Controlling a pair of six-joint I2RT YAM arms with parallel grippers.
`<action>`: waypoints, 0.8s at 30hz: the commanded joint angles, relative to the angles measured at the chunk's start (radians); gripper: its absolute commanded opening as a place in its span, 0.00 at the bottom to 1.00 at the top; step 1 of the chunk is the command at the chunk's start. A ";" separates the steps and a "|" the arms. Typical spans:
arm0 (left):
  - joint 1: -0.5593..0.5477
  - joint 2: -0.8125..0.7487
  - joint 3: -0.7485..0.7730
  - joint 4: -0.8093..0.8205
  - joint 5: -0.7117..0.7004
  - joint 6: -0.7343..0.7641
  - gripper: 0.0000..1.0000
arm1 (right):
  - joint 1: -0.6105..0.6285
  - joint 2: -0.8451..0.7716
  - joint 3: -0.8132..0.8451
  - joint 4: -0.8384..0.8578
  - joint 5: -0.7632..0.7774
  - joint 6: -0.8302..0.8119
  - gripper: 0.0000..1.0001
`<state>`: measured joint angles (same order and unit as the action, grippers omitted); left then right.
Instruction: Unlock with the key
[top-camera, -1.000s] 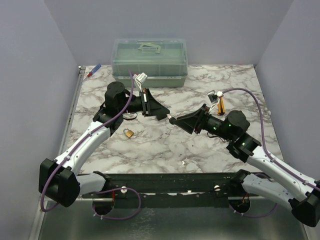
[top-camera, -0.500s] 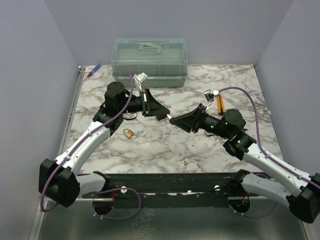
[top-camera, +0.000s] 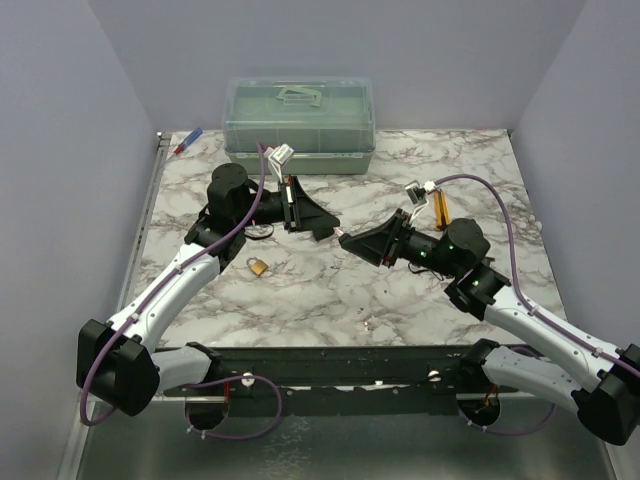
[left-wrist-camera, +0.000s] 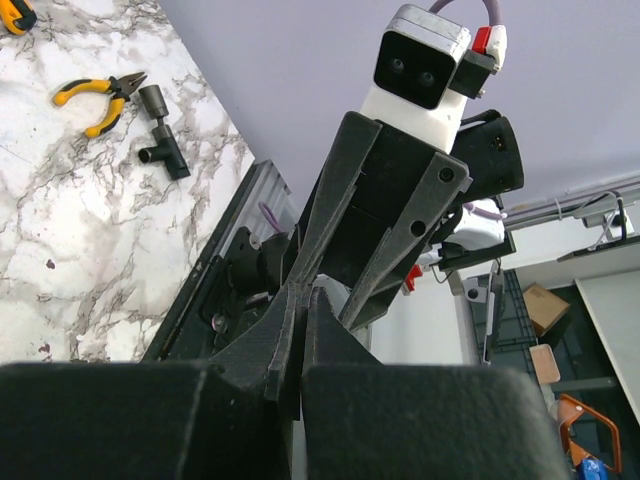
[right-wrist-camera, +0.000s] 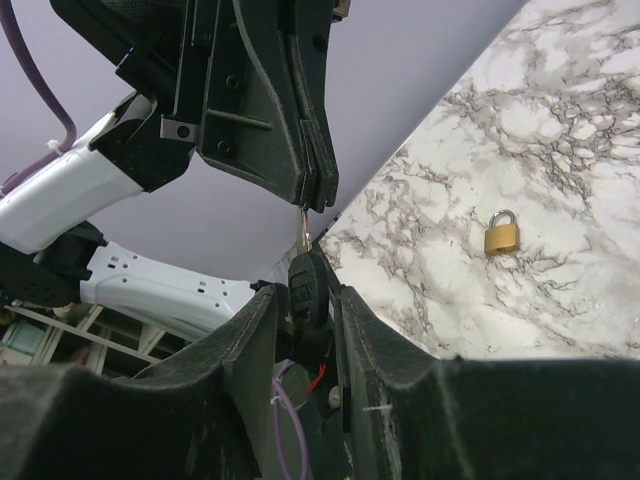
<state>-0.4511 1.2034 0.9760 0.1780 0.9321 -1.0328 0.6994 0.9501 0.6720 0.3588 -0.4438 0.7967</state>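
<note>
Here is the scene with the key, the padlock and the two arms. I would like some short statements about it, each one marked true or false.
1. The left gripper pinches the thin metal blade of the key. True.
2. The brass padlock hangs on the key. False: it lies on the marble table, apart from both grippers.
3. The key's black head sits between the fingers of the right gripper. True.
4. The lid of the green box stands open. False: the lid is closed.
5. The pliers have blue handles. False: the handles are yellow.
</note>
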 joint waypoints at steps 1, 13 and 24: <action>0.004 -0.018 0.014 0.028 0.015 -0.005 0.00 | -0.005 0.003 -0.007 0.032 -0.023 0.005 0.33; 0.004 -0.015 0.006 0.036 0.008 -0.007 0.00 | -0.006 0.019 0.002 0.046 -0.028 0.014 0.28; 0.004 0.004 -0.021 0.036 -0.018 -0.004 0.19 | -0.006 0.008 -0.013 0.045 -0.003 0.019 0.00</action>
<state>-0.4488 1.2034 0.9730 0.1925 0.9295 -1.0363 0.6949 0.9695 0.6716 0.3809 -0.4484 0.8200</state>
